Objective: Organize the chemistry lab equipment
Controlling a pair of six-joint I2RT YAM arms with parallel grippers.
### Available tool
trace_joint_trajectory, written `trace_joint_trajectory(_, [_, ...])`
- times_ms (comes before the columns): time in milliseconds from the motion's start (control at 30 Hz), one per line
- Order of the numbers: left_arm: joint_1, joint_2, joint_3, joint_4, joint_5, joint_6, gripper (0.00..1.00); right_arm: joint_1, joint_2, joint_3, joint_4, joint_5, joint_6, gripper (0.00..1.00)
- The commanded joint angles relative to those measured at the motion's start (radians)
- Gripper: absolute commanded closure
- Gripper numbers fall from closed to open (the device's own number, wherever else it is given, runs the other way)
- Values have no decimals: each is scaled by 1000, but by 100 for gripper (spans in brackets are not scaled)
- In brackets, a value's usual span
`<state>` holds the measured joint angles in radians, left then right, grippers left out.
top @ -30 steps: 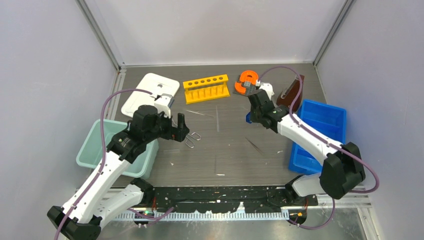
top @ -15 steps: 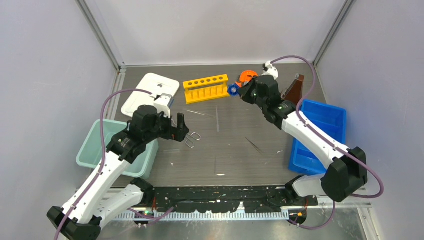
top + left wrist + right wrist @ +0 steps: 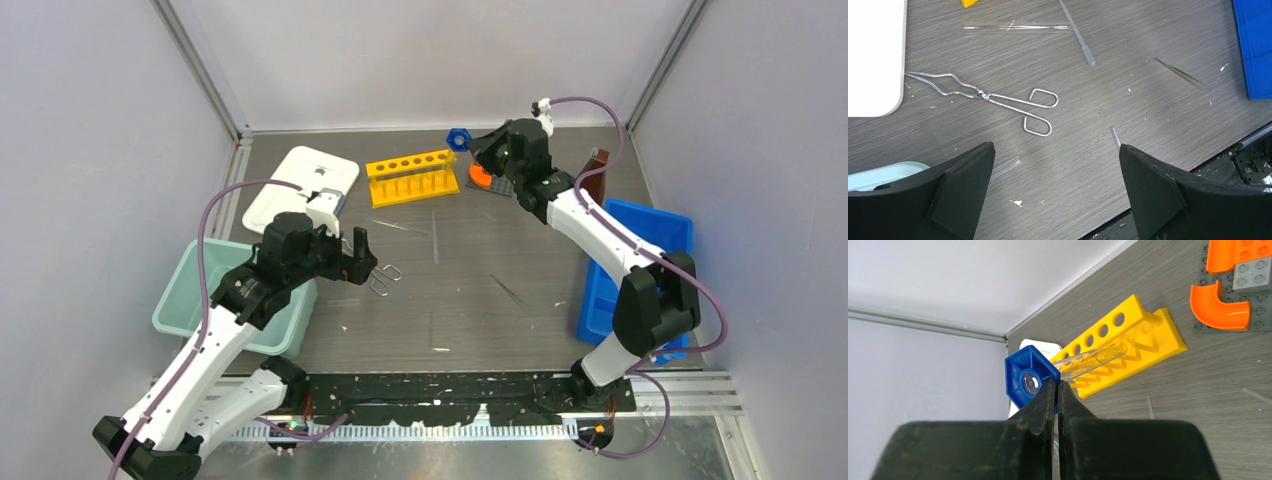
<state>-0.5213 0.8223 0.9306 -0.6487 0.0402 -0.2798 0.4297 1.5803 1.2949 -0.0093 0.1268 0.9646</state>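
Top external view: the right gripper [image 3: 468, 142] is clenched on the blue hex piece [image 3: 459, 138]. It holds the piece in the air just past the right end of the yellow rack [image 3: 412, 176], near the back wall. The orange horseshoe [image 3: 480, 176] lies partly under that arm. The brown flask [image 3: 592, 172] leans just behind the blue bin [image 3: 655, 225]. The arm crosses part of this bin, so what it holds cannot be told. At the left the teal bin [image 3: 185, 290] sits half under the left arm, its inside mostly hidden. The left gripper [image 3: 362, 255] hangs with jaws spread wide, grasping nothing, just beside the tongs [image 3: 382, 278]. A white tray [image 3: 300, 185] lies behind it.

Left wrist view: the tongs lie flat on the table [image 3: 1148, 115] beyond the spread fingers [image 3: 963, 190], loops to the right and tips beside the tray. A clear rod [image 3: 1015, 28] lies farther off, with a second rod [image 3: 1078, 35] slanting past its end. Of the two bins only edges show.

Right wrist view: both fingers press shut on the hex piece's edge. A clear tube [image 3: 1093, 360] stands out of its centre and points towards the rack, which shows six holes on top. Whether the tube touches the rack cannot be told. Printed marks run along the tube — too small to read.
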Motion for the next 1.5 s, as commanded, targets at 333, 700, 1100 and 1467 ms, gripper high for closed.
trace_joint_trajectory(333, [-5,-16,-1,19,3,11,0,-12,49,144,-93,-6,71,99])
trace_joint_trajectory(700, [-8,-18,-4,19,9,8,0,-13,61,157,-146,26,58,100])
trace_joint_trajectory(1100, [-8,-19,-6,19,9,8,0,-26,115,219,-144,-1,53,99])
trace_joint_trajectory(1467, [-8,-15,-6,21,10,8,0,-37,150,233,-155,0,36,99])
